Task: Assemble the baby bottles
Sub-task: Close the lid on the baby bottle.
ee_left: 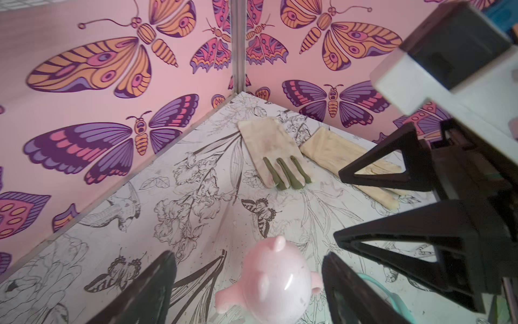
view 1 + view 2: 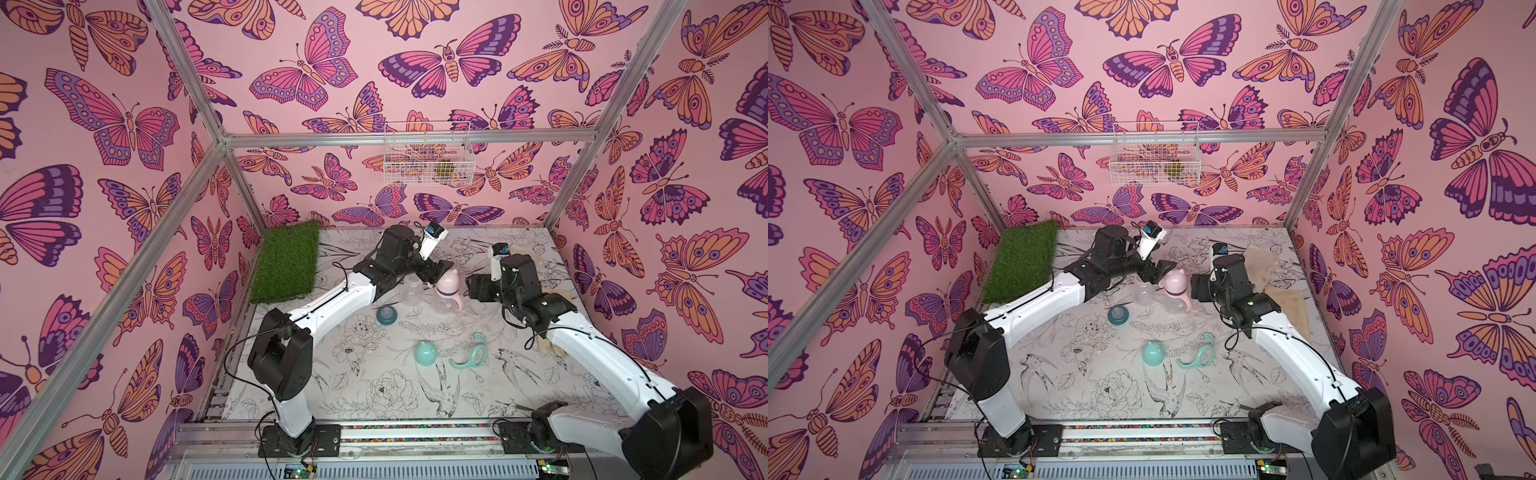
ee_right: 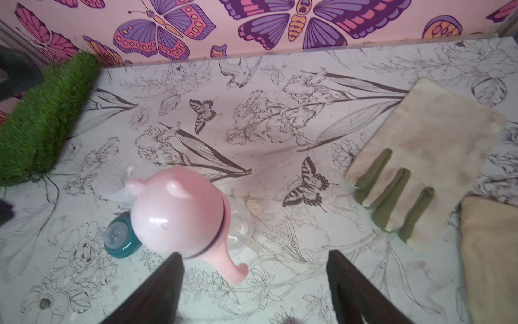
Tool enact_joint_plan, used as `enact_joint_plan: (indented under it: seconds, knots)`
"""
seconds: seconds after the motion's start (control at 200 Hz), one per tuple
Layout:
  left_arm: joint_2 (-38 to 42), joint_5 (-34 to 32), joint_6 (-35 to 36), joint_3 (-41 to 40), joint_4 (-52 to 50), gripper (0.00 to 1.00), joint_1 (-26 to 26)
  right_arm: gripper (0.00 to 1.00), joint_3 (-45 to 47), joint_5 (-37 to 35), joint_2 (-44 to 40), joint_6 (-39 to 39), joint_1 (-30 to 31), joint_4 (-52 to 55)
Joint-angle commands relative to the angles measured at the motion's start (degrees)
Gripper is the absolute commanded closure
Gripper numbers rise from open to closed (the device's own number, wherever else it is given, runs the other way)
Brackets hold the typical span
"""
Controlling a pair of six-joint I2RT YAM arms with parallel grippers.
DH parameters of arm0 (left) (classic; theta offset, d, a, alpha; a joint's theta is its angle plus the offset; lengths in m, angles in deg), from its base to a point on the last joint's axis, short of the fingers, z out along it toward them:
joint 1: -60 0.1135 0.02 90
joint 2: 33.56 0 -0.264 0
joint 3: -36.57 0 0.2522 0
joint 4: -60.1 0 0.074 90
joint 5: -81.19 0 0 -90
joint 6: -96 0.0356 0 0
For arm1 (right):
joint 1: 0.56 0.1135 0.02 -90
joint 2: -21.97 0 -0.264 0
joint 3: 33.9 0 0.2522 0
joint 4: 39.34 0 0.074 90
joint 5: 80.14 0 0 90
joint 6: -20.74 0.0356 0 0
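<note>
Plainly, any lettering on the parts is too small to read. Take the back wall as 12 o'clock in both top views. A white wire basket (image 2: pixel 428 154) hangs on that wall at 12 and holds a small yellow-green thing, too blurred to name.

On the flower-printed white table (image 2: pixel 374 395), the assembled pink baby bottle (image 2: pixel 446 293) sits at about 1 o'clock from the centre. It has a pale pink eared dome cap (image 3: pixel 179 213) on top, a pink twin-handled ring (image 3: pixel 234 268) beneath it and a clear body below. Whether it stands quite upright I cannot tell.

The left gripper (image 1: pixel 248 256) is at the bottle's 10 o'clock, jaws apart, with the cap still ahead of the fingertips. The right gripper (image 3: pixel 253 254) is at the bottle's 3 o'clock, jaws likewise apart and clamped on nothing.

A bare clear plastic bottle (image 2: pixel 411 291) is just beside the pink one, at its 9 o'clock. A dark teal round collar (image 2: pixel 386 314), with a clear nipple seated in it, lies at the pink bottle's 8 o'clock. A mint-teal eared dome cap (image 2: pixel 426 353) rests at 5 o'clock from the centre. A mint-teal twin-handled ring (image 2: pixel 469 354) lies just beside it, at its 3 o'clock.

A green artificial-grass mat (image 2: pixel 286 262) fills the 10 o'clock corner, and two beige gloves (image 1: pixel 269 151) lie at 2 o'clock.
</note>
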Motion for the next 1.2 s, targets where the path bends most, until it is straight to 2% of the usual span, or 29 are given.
enact_joint_plan:
  seconds: [0.0,0.185,0.521,0.851,1.197]
  knots:
    - [0.5,-7.0,-4.9,-3.8,7.1,0.18,0.0,0.21,-5.2,2.9,3.7,-0.6,-0.3,-4.1]
    - [-0.3,-11.3,-10.5,-5.4,8.3,0.22,-0.3,0.27,-8.7,7.4,9.2,-0.8,-0.3,-5.7]
    - [-2.7,-17.4,-14.1,-5.0,8.4,0.24,-2.6,0.30,-7.3,6.8,11.7,-1.2,-0.3,-8.6]
    - [-4.4,-24.7,-13.8,-4.4,5.8,0.25,-6.1,0.31,-4.6,6.2,11.6,-1.0,0.1,-9.6]
    - [-5.6,-27.8,-13.9,-5.5,5.3,0.26,-7.9,0.32,-1.1,3.6,11.9,-1.1,1.3,-9.3]
